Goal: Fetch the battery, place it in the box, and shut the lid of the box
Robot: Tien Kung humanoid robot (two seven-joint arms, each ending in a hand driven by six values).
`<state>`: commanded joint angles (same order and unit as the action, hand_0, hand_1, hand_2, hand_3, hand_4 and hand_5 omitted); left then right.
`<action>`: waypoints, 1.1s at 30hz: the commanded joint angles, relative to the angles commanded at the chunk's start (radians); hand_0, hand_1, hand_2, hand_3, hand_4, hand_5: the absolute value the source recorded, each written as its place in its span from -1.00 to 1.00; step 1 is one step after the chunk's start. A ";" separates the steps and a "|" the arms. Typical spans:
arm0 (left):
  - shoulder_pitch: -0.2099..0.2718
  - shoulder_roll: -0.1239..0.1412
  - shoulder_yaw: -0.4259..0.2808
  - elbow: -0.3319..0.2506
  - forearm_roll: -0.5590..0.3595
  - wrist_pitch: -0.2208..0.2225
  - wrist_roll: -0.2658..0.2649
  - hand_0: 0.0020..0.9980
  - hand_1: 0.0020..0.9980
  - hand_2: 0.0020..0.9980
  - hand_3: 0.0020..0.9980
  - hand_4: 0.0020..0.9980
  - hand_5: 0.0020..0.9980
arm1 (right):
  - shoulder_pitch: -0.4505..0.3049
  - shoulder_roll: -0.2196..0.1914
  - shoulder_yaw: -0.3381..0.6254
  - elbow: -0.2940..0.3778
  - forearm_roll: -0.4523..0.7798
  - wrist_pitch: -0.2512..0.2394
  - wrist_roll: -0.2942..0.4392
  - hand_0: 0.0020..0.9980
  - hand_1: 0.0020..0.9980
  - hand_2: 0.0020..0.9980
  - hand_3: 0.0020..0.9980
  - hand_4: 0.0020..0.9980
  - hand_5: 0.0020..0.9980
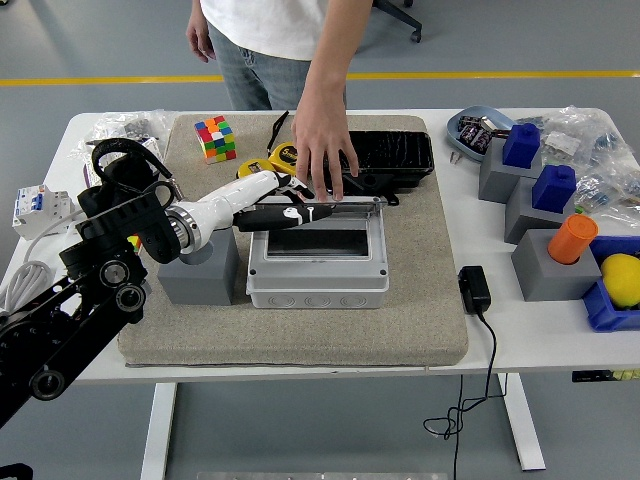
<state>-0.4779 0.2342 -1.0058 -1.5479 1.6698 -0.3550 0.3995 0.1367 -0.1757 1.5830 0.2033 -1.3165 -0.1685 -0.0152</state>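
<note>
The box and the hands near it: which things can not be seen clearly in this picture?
- Head view: inside of the box: dark behind the clear lid; no battery can be made out.
- Left hand fingertips: blurred against the lid, contact unclear.
- Person's hand covers part of the black tray.
- Right arm: outside the picture.

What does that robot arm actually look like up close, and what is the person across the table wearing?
The left arm is built of chunky black segments with round joints and black cable loops at the top. Its forearm is a smooth white shell, ending in the left hand of white and black parts. The person wears a white top and blue jeans.
</note>
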 joint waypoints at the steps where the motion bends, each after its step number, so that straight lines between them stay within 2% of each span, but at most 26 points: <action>1: 0.000 0.001 0.001 -0.007 -0.013 -0.008 0.007 1.00 0.93 0.60 0.56 1.00 1.00 | 0.000 -0.001 0.000 0.000 0.000 0.000 0.000 0.68 0.61 0.55 0.63 1.00 1.00; 11: 0.004 0.005 0.016 -0.061 -0.065 -0.060 0.031 1.00 0.93 0.61 0.56 1.00 1.00 | 0.001 -0.003 -0.004 0.002 0.003 -0.001 -0.001 0.68 0.60 0.55 0.63 1.00 1.00; 23: -0.013 0.008 0.002 -0.080 -0.040 -0.043 0.015 1.00 0.94 0.61 0.56 1.00 1.00 | 0.003 -0.002 0.005 0.000 -0.003 -0.001 -0.002 0.68 0.59 0.55 0.63 1.00 1.00; 29: -0.021 0.012 0.008 -0.111 -0.049 -0.049 0.019 1.00 0.94 0.61 0.55 1.00 1.00 | 0.004 -0.004 0.005 0.001 -0.003 -0.002 -0.002 0.68 0.59 0.55 0.63 1.00 1.00; 33: -0.021 0.011 0.010 -0.106 -0.051 -0.055 0.024 1.00 0.94 0.61 0.55 1.00 1.00 | 0.005 -0.005 0.008 0.000 -0.004 -0.002 -0.002 0.68 0.59 0.55 0.63 1.00 1.00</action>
<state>-0.4986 0.2451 -0.9960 -1.6537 1.6192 -0.4095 0.4233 0.1419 -0.1804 1.5907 0.2036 -1.3209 -0.1703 -0.0176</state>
